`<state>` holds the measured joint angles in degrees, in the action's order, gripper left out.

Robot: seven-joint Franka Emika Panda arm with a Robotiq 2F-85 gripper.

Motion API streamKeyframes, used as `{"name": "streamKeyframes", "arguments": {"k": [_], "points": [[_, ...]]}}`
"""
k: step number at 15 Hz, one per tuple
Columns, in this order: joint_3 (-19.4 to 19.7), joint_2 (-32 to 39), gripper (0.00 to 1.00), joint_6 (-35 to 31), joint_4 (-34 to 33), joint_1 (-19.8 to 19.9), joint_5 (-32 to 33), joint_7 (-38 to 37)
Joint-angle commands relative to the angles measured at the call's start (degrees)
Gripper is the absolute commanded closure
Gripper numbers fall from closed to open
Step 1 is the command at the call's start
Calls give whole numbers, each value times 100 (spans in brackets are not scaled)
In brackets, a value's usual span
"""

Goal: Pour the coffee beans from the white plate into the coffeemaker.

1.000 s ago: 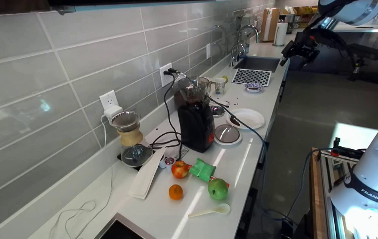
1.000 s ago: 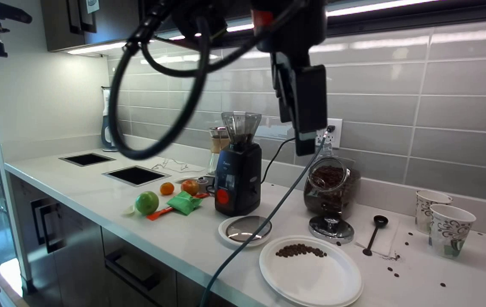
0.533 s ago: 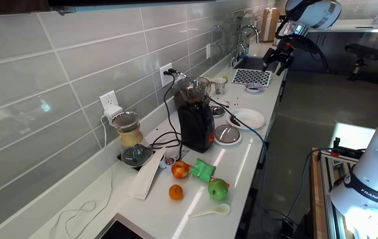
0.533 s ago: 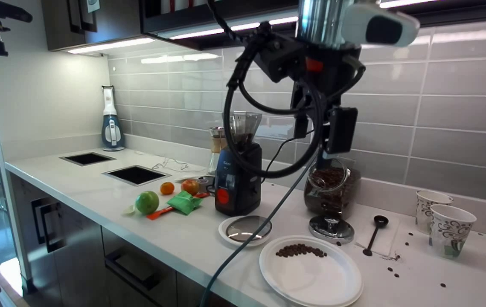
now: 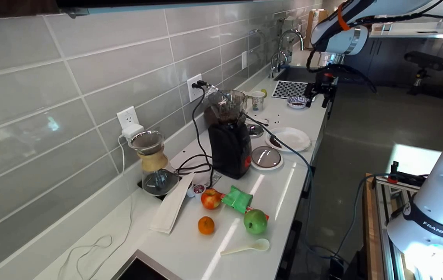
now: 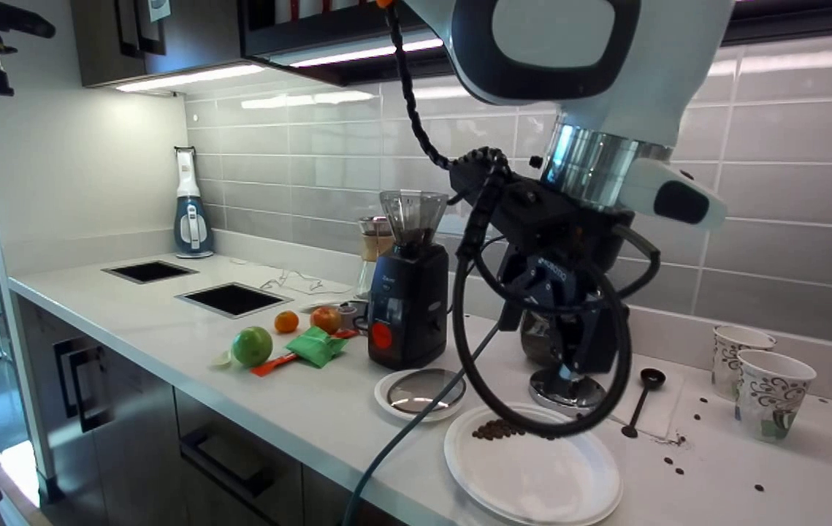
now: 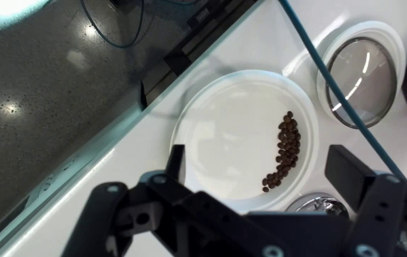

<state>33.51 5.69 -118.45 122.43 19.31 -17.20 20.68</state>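
- The gripper hangs in the air with its two fingers spread wide apart; in the wrist view they show on either side of the white plate.
- The white plate lies flat on the white countertop, near its front edge and apart from the fingers.
- Coffee beans form a curved band on the plate, gathered along one side just inside the rim.
- The coffeemaker, a black grinder with a clear hopper on top, stands upright near the plate.
- Between the two sits a small white plate with a round see-through lid resting on it; a blue cable crosses in front of both.
- A chrome lid lies just beside the white plate, and a glass jar is mostly hidden behind the gripper in an exterior view.
- A black scoop rests on a napkin near two upright paper cups; loose beans dot the countertop.
- Beyond the coffeemaker lie a green apple, an orange, a red apple and a green packet.
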Motion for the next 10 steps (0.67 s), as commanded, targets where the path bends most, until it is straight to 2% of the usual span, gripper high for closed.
{"name": "streamKeyframes", "arguments": {"k": [1, 6, 10], "points": [[-305, 66, 0, 0, -46, 342, 20, -7], [-338, 117, 0, 9, -117, 385, 12, 5], [-568, 449, 0, -141, -162, 642, 146, 877]]}}
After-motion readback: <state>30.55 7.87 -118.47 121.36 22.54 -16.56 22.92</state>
